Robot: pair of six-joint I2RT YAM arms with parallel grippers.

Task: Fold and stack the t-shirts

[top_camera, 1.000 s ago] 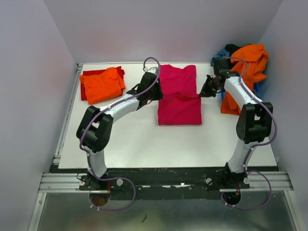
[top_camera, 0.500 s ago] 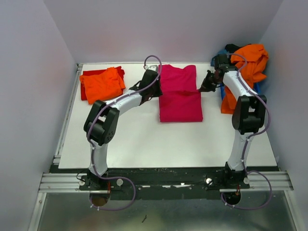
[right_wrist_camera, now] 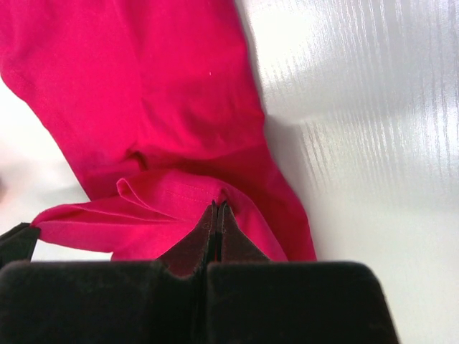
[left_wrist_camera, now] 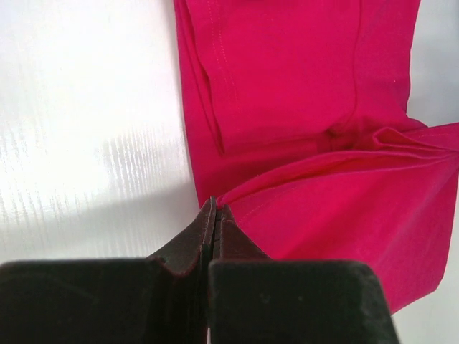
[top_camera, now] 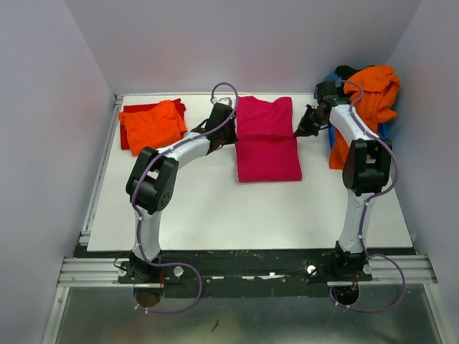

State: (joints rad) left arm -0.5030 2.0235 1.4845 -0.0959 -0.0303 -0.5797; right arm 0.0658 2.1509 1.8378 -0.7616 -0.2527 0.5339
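Mid-fold on the magenta tee (top_camera: 267, 143), centre of the bench (top_camera: 201, 208): left pincer (left_wrist_camera: 213, 204) and right pincer (right_wrist_camera: 217, 208), both pressed together, pinch its doubled-over edge. Orange tee (top_camera: 152, 125) on red tee (top_camera: 136, 109) stacked far left; a crumpled heap (top_camera: 369, 100) of tees far right waits unfolded.

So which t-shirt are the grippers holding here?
The magenta-pink t-shirt mid-table, pinched by left gripper and right gripper; the folded orange t-shirt lies untouched far left.
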